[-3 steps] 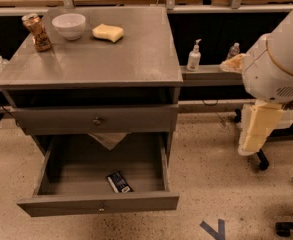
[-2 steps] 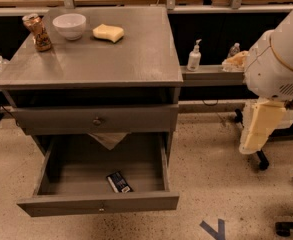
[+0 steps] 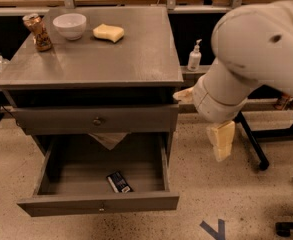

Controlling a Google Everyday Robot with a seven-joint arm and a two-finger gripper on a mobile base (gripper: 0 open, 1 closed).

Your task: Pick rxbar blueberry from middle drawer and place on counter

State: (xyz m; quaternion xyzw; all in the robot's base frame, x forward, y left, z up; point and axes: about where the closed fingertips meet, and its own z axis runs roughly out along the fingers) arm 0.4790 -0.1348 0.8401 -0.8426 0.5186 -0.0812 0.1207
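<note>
The rxbar blueberry (image 3: 119, 182), a small dark bar with white print, lies flat near the front of the open middle drawer (image 3: 98, 203), right of its centre. The grey counter (image 3: 101, 59) tops the cabinet. My arm fills the right side of the view. My gripper (image 3: 221, 140) hangs down to the right of the cabinet at about the height of the open drawer. It is apart from the drawer and nothing shows in it.
On the counter's back stand a white bowl (image 3: 69, 25), a yellow sponge (image 3: 108, 32) and a brown can (image 3: 37, 31). The upper drawer front (image 3: 97, 120) is shut. Bottles (image 3: 194, 56) stand on the side ledge. Chair legs (image 3: 256, 144) are at the right.
My arm has swung left towards the cabinet and looms larger in view, with the gripper now nearer the drawer's right side. The bar and drawer have not moved.
</note>
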